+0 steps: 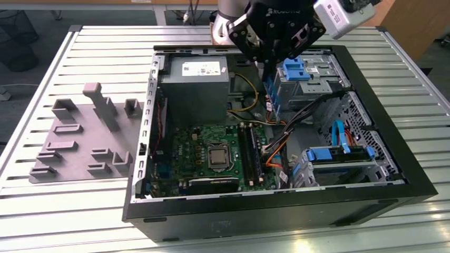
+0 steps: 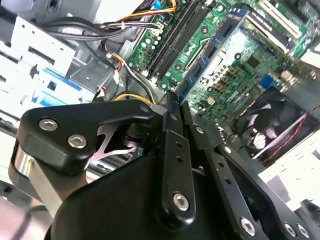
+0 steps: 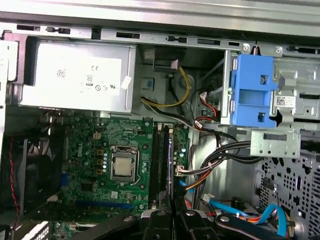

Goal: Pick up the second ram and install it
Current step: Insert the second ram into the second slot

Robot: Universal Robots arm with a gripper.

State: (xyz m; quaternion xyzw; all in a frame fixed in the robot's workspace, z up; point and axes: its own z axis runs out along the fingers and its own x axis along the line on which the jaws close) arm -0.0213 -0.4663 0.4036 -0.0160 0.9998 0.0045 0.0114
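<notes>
Second ram is clamped between the closed fingers of your hand. The slim dark-blue stick juts out past the fingertips toward the motherboard in the open case.

In the exterior view the hand hangs above the case with the stick running down from it, well clear of the board. In the first wrist view you see the ram edge-on as a thin bluish line coming out from the hand. That line runs the same way as the black memory slots beyond the fingertips and lies just beside them. By my reading, the stick's long axis already matches the slots, which sit ahead of the hand in the direction the fingers point, and the ram isn't seated yet.

As for writing, the power supply carries a white printed label. The ram's own label isn't visible from these angles.
</notes>
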